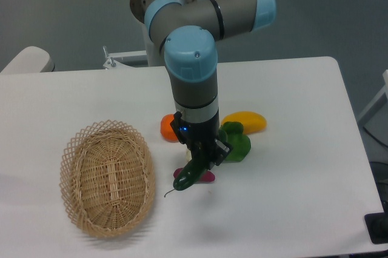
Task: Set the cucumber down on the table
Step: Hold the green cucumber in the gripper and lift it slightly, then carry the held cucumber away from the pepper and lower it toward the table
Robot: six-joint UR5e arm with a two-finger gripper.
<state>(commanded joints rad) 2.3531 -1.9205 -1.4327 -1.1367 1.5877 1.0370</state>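
The cucumber (189, 175) is dark green and glossy, with a thin stem hanging at its lower left end. My gripper (200, 162) is shut on its upper part and holds it tilted, well above the white table (291, 209), right of the basket. The fingertips are partly hidden by the cucumber and the gripper body.
An oval wicker basket (107, 177) lies at the left. A green bell pepper (236, 143), a yellow piece (247, 122), an orange piece (168, 128) and a magenta piece (207, 177) lie close around and behind my gripper.
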